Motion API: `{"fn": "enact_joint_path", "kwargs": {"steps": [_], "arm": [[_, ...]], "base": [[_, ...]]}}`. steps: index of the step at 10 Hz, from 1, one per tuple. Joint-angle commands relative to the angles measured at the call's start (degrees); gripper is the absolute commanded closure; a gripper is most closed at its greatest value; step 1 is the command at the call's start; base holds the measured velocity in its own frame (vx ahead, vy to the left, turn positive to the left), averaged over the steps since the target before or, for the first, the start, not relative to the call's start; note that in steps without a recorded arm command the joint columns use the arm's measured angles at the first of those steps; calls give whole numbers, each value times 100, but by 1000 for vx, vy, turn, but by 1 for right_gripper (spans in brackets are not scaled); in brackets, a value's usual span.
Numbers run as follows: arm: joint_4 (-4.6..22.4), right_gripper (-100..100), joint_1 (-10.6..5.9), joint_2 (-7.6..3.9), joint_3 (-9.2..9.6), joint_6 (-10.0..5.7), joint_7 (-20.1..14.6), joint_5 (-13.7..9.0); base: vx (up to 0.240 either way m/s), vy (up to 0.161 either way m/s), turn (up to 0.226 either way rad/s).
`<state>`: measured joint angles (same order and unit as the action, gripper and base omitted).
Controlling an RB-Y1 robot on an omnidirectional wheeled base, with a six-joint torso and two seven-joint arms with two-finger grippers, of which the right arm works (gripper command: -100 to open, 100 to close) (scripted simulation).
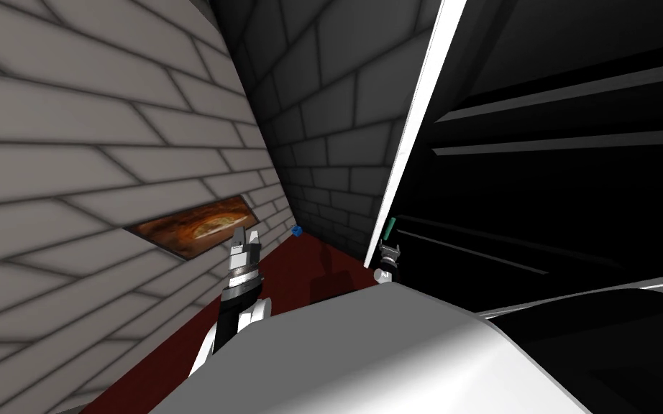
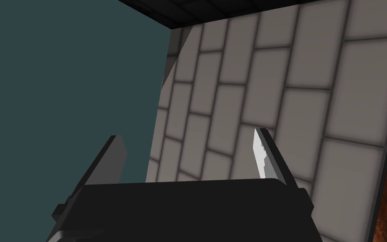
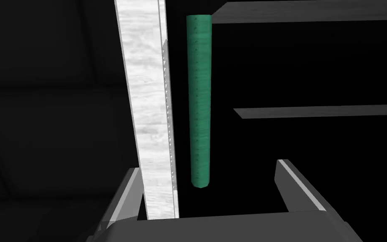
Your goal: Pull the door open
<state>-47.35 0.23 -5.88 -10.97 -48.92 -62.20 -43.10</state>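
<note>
Wall picture: an orange-brown picture [image 1: 193, 226] is hanging on the pale tiled wall [image 1: 71, 144] to my left.
Left claw: my left claw [image 1: 247, 231] is hovering in front of that picture's far corner, its fingers spread wide and gripping nothing.
Blue block: a small blue block [image 1: 296, 231] is lying on the dark red floor [image 1: 301, 269] by the far wall, well apart from both claws.
Door: the door [image 3: 146, 105] is the black panel beside the white frame post, a long bright strip running away from my right claw.
Handle: the green handle [image 3: 200, 101] is sitting just beside that post. It is a slim round bar, with its long axis running parallel to the post and pointing straight away from my right claw.
Right claw: my right claw [image 3: 206, 167] is standing open around the handle's near end and the frame post. One finger is lying just beside the post, the other is standing apart from the handle, and neither is pressing anything.
Ledges: two grey ledges [image 3: 314, 111] are crossing the black area beyond the handle.
</note>
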Motion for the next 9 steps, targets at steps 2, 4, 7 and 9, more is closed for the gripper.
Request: {"fn": "enact_joint_path", "kwargs": {"steps": [2,4,7,9], "arm": [[113,-100,-49,-2,-19,-17,-83,-48],[212,-100,15,-184,75,-30,-370,-5],[344,-100,120,-461,221,-44,-780,69],[403,-100,167,-585,286,-51,-963,103]], "base": [[17,-59,66],[174,-14,-89],[174,-5,-79],[128,-21,-56]]}}
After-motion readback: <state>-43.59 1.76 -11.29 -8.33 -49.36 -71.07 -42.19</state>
